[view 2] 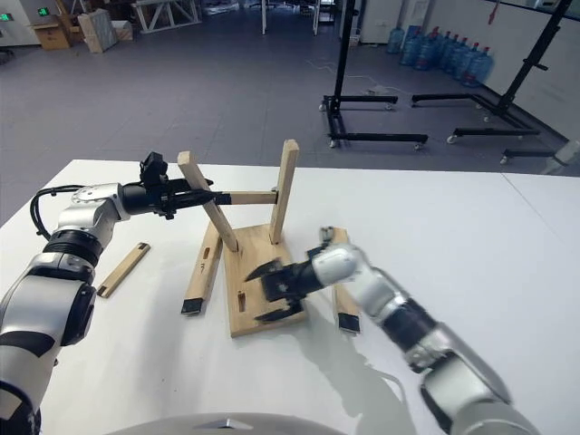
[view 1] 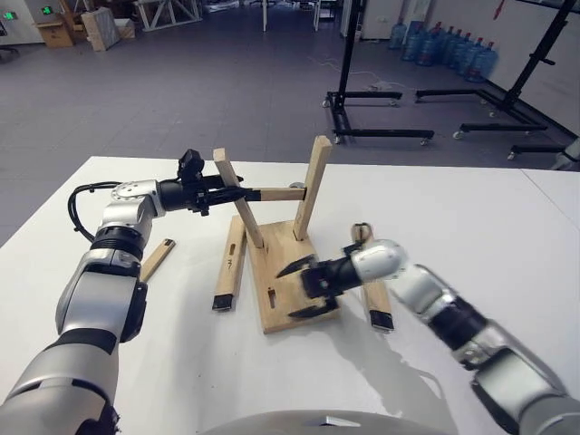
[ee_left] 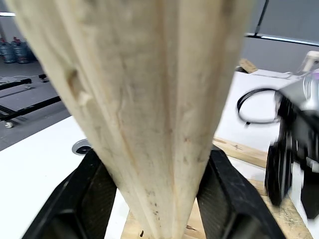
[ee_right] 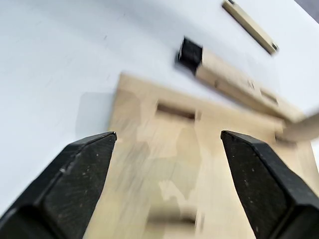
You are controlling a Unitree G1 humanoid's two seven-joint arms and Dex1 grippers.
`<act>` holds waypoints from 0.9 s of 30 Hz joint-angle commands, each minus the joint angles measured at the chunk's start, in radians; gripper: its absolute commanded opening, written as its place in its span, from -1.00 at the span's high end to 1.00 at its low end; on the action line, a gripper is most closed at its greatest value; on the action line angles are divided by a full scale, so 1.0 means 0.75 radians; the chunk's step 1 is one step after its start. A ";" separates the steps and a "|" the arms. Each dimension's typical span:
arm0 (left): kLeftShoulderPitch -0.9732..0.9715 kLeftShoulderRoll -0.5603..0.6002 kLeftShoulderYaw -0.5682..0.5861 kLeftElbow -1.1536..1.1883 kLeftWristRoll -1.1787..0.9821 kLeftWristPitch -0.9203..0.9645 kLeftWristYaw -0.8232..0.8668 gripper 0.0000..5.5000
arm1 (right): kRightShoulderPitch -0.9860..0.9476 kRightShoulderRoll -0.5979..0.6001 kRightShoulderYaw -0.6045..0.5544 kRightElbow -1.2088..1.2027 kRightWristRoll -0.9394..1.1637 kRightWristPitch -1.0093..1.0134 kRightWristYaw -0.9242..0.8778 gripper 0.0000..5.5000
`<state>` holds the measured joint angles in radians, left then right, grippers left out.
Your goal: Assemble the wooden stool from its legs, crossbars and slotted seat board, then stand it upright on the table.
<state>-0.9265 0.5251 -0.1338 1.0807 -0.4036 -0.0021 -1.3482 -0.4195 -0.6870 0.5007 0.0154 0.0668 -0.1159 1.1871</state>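
White table, grey workshop floor behind. L gripper clamps tilted leg; R gripper gapes over seat board.

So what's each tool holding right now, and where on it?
Left tool is shut on the tilted leg, around mid-length. Right tool is open over the seat board, holding nothing.

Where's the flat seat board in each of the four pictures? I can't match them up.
Left eye view: seat board lies flat, mid-picture.
Right eye view: flat, slightly left of centre.
Left wrist view: wood beneath the right gripper, past the leg.
Right wrist view: board just beyond the open gripper.
Shared landmark: the right gripper, over the board's near end.
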 commanded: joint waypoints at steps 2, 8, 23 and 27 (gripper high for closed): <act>0.181 -0.006 -0.164 0.131 0.297 0.008 0.098 0.24 | 0.013 -0.009 -0.181 -0.201 0.228 0.046 0.034 -0.41; 0.169 -0.006 -0.175 0.142 0.292 0.005 0.085 0.24 | -0.104 0.233 -0.322 -0.177 0.266 0.022 -0.249 -0.41; 0.147 -0.016 -0.215 0.140 0.307 -0.003 0.062 0.24 | -0.586 0.695 -0.034 0.414 -0.886 -0.013 -1.359 -0.41; 0.143 -0.021 -0.222 0.138 0.303 -0.003 0.060 0.24 | -0.713 0.752 0.071 0.647 -1.068 0.042 -1.445 -0.41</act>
<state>-0.9568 0.5292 -0.1756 1.1102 -0.4031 -0.0200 -1.3372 -0.8646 -0.1449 0.4928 0.3859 -0.6425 -0.1135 0.1288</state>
